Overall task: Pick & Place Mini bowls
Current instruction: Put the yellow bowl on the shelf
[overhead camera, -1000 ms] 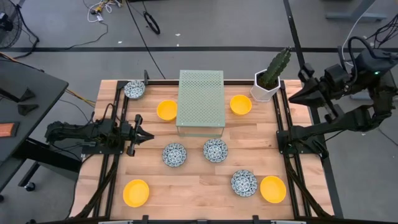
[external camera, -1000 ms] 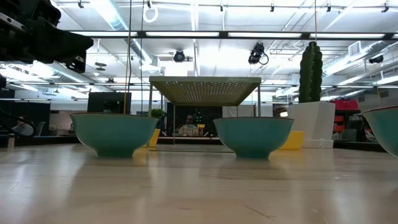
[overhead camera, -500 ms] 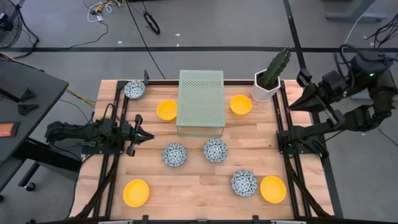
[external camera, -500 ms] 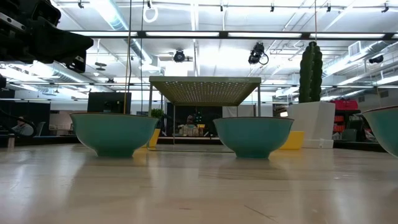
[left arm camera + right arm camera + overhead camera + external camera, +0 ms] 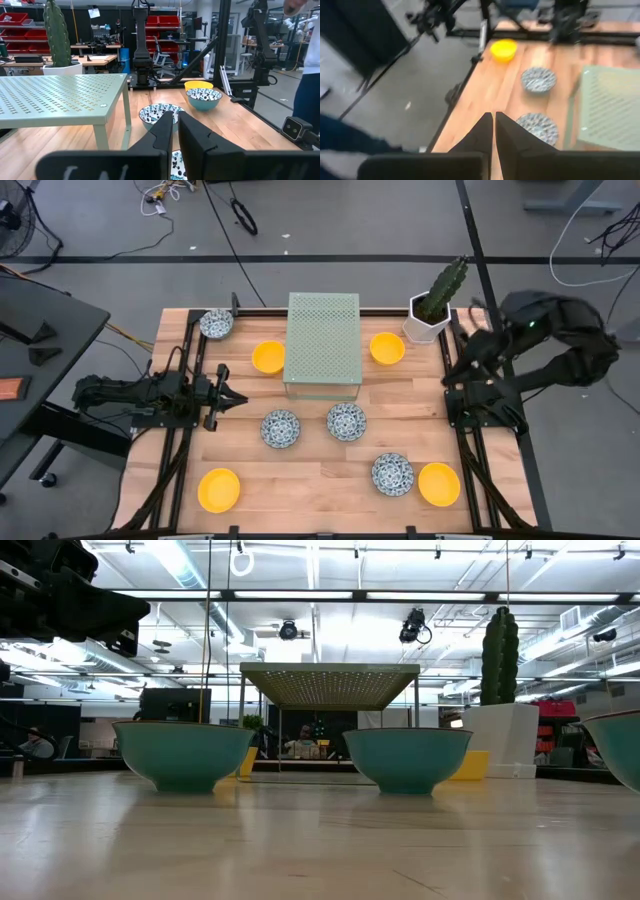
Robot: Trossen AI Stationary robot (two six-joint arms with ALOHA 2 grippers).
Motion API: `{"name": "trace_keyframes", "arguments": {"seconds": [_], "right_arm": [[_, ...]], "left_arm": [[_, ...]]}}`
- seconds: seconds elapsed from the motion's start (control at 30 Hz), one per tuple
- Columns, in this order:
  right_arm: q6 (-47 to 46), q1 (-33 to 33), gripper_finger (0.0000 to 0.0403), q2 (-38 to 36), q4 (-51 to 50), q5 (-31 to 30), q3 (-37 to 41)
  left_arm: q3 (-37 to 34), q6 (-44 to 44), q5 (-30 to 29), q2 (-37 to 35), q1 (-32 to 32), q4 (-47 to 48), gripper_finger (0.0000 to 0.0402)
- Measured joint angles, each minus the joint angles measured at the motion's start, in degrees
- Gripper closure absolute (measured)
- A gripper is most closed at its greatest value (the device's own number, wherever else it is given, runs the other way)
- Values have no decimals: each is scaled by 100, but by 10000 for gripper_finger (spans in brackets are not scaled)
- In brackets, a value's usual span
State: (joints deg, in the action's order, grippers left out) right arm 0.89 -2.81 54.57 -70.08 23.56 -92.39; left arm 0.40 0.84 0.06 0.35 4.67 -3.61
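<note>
Lying untouched across the pale wooden tabletop (image 5: 310, 480), the eight small round mini bowls (image 5: 346, 421) were well apart from both sets of fingers. Four were plain bright yellow (image 5: 219, 489) and four white with a dense blue pattern (image 5: 281, 428), spread around a pale green perforated metal stand (image 5: 322, 340).

The left gripper (image 5: 226, 399) hung still well above the tabletop at the left table edge, its fingers pressed together and holding nothing. The patterned bowl beside the stand's front edge lay nearest ahead of those fingertips; in the left wrist view another patterned bowl (image 5: 159, 114) sat straight beyond them, with a further patterned one (image 5: 204, 98) and a yellow one (image 5: 198, 85) farther on.

The right gripper (image 5: 494, 125) hung above the right table edge, fingers likewise pressed together and empty. Two patterned bowls (image 5: 538, 79) lay forward of its fingertips, a yellow bowl (image 5: 503, 49) farther off.

No pick seemed to have begun. To do it well, the working arm would probably need to spread its fingers before descending, straddle one bowl's rim rather than its centre, and keep clear of the stand's legs and of the green cactus in its white hexagonal pot (image 5: 433, 308).
</note>
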Motion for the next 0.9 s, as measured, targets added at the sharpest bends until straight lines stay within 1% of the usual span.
{"name": "trace_keyframes", "arguments": {"seconds": [0.1,0.27,0.47,0.6,0.67,0.83,0.9], "right_arm": [[-1,-493,378,6,20,-251,315],[-9,-1088,378,13,-37,-495,790],[-322,-1723,378,10,-85,-510,1431],[-320,-2154,378,10,-68,-522,1901],[-299,-2387,378,10,-44,-732,2154],[-304,-2938,378,13,-16,-1577,2765],[-302,-3099,378,13,-13,-1820,2962]], "left_arm": [[1,0,2,1,1,-1,367],[1,0,2,1,1,2,367],[-1,0,0,-1,2,0,367],[1,1,0,1,2,2,367],[1,0,1,1,2,1,367],[0,0,-1,1,1,2,367],[1,1,1,1,2,-1,367]]}}
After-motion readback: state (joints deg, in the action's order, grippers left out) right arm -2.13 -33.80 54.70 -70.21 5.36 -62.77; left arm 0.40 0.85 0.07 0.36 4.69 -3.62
